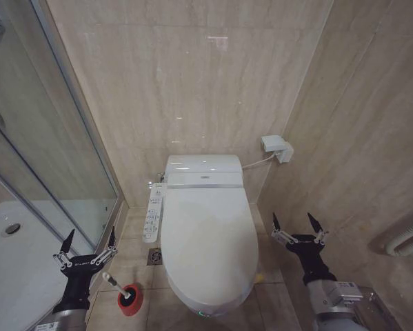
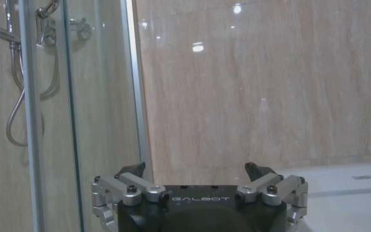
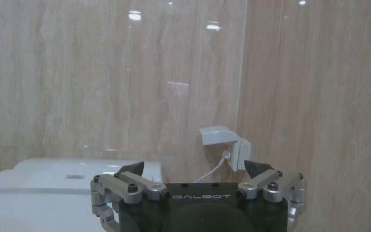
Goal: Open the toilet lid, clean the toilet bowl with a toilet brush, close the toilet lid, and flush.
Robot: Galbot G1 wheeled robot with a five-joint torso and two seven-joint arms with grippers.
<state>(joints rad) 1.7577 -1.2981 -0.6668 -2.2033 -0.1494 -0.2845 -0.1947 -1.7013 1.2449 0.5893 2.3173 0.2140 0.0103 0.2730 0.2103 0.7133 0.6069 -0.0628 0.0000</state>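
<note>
The toilet lid (image 1: 207,238) lies shut, glossy white, hiding the toilet bowl beneath it. The toilet brush (image 1: 115,284) stands in its red holder cup (image 1: 129,301) on the floor left of the toilet, pale handle leaning up and left. My left gripper (image 1: 89,239) hovers open just above and left of the brush handle, beside the shower glass. My right gripper (image 1: 298,223) is open at the toilet's right side, holding nothing. Both point toward the back wall in the wrist views, the left gripper (image 2: 198,170) and the right gripper (image 3: 196,168) with fingers spread.
A control panel (image 1: 153,214) runs along the toilet's left side, with a floor drain (image 1: 155,256) below it. The glass shower enclosure (image 1: 47,138) and white tray (image 1: 20,255) fill the left. A wall socket (image 1: 277,147) sits behind right; a white hose (image 1: 407,241) lies far right.
</note>
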